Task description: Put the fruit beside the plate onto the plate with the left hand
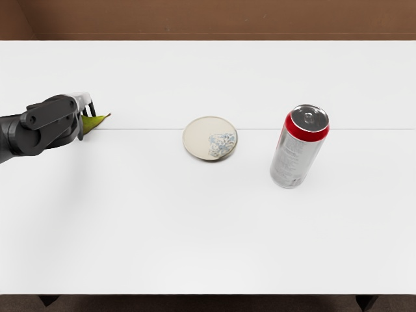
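The table (195,227) was a broad, plain white surface that filled nearly the whole head view; a thin grey line (149,129) ran across it from left to right, passing under the far part of the plate; the top itself was smooth and matt, with soft shadows only. Beyond its far edge stood a brown wall (214,19); below its near edge lay a dark strip of floor, where the tops of two dark table legs (47,300) showed at the corners.

The left arm (26,133), dark grey, came in from the left edge, low over the surface; the left hand (78,114) sat at its end, right over the fruit (97,121). The fruit was yellow-green and pointed; only its tapered end showed, sticking out to the right of the hand at the level of the grey line; the rest was hidden behind the hand. Whether the hand was clamped on the fruit or merely lay against it could not be told.

The plate (195,133), small, round and cream with a blue pattern on its right part, lay near the middle of the table, well apart from the fruit and to its right; a can (298,153), silver with a red band at the top, stood upright further right, apart from the plate.
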